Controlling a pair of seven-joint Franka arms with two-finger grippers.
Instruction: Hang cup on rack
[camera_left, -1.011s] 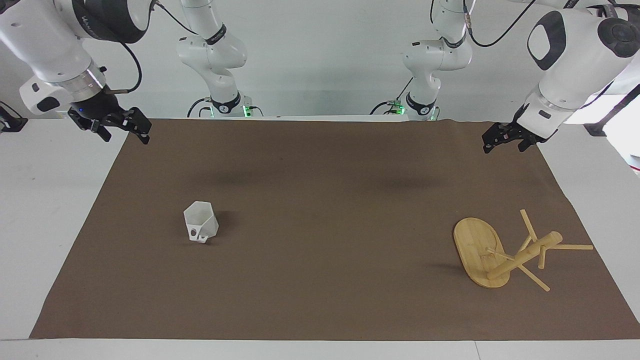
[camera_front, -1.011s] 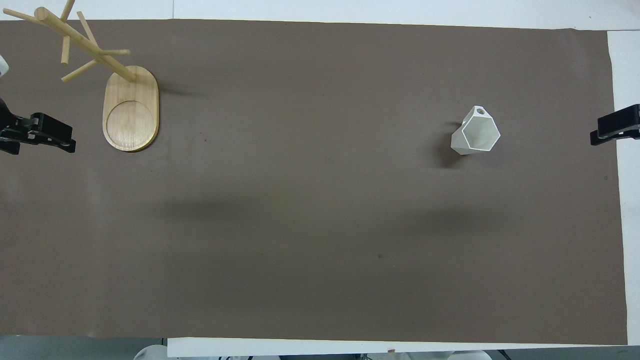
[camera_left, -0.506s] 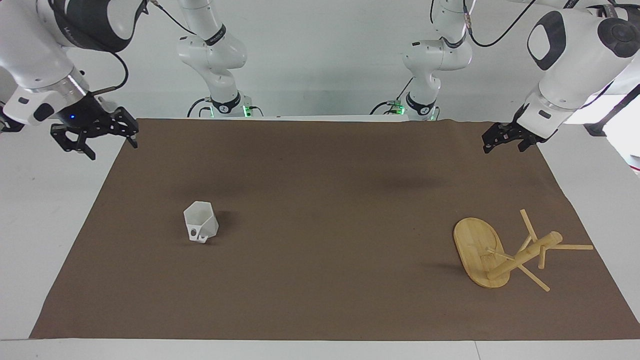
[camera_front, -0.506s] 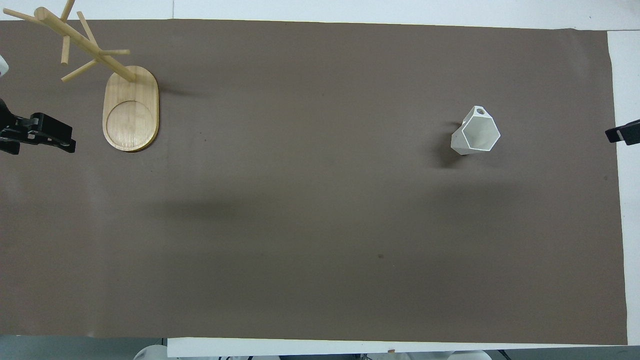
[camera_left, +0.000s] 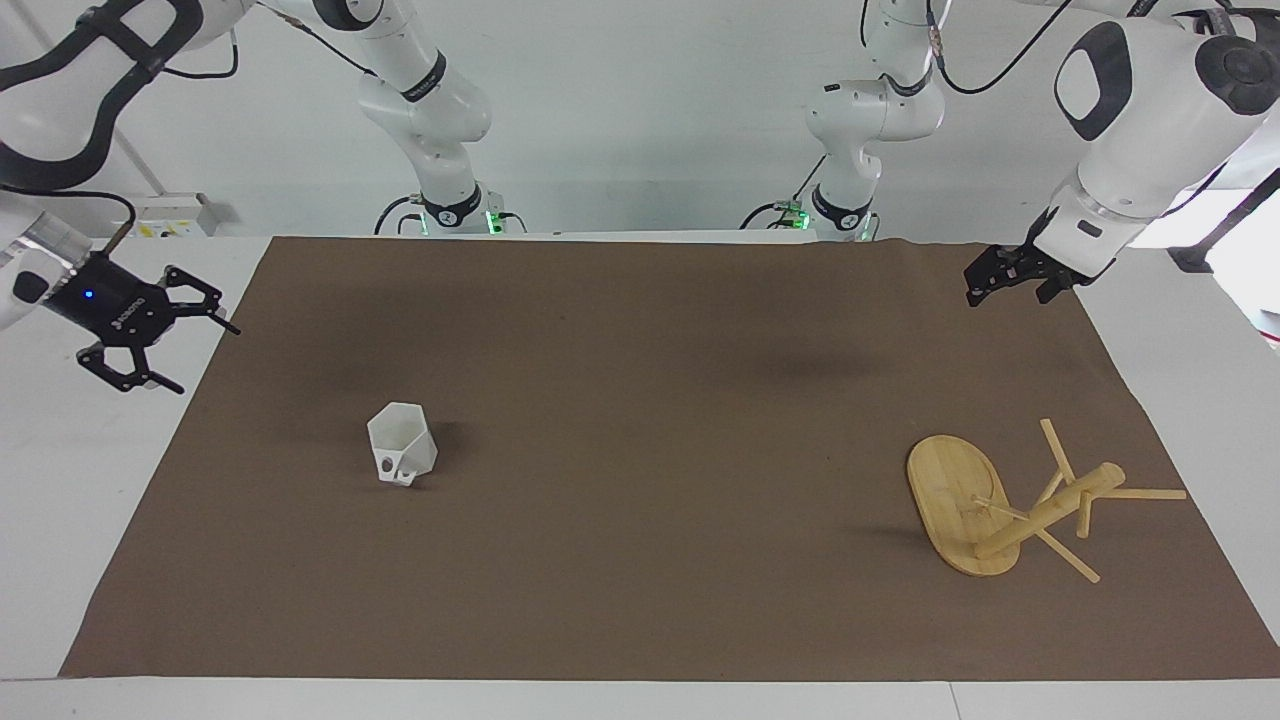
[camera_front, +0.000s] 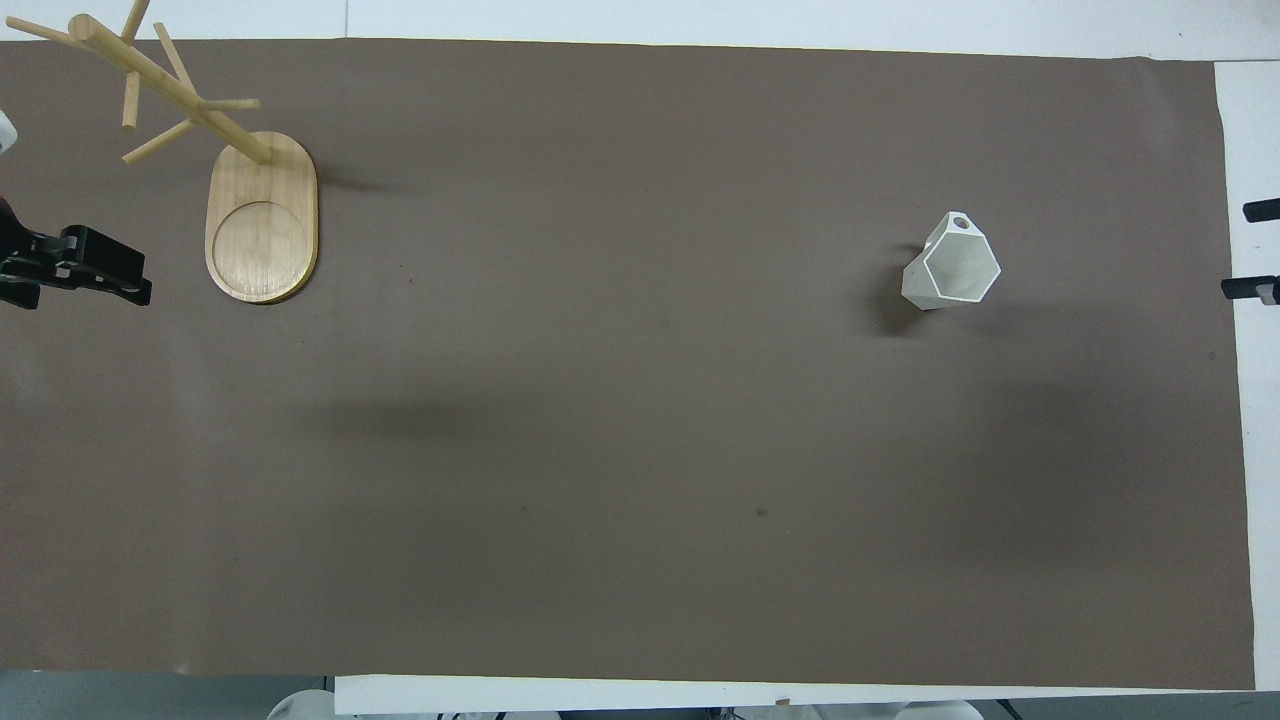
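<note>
We are holding both claws off the brown mat, with the cup and the rack untouched.

Our right claw (camera_left: 195, 355) is hanging released, fingers spread and empty, over the bare desk (camera_left: 70, 470) at its own end. Our left claw (camera_left: 975, 288) is waiting over the mat's (camera_left: 640, 400) corner, also spread and empty. The white faceted cup (camera_left: 401, 456) is standing upright toward the right arm's end; the bamboo rack (camera_left: 962, 515) is standing toward the left arm's end, well apart from it.

The cup (camera_left: 402, 456) stands upright on the brown mat (camera_left: 650, 420). The right pincer (camera_left: 190, 350) hangs open over the desk's (camera_left: 70, 480) edge; the rack (camera_left: 1000, 505) stands well apart.
</note>
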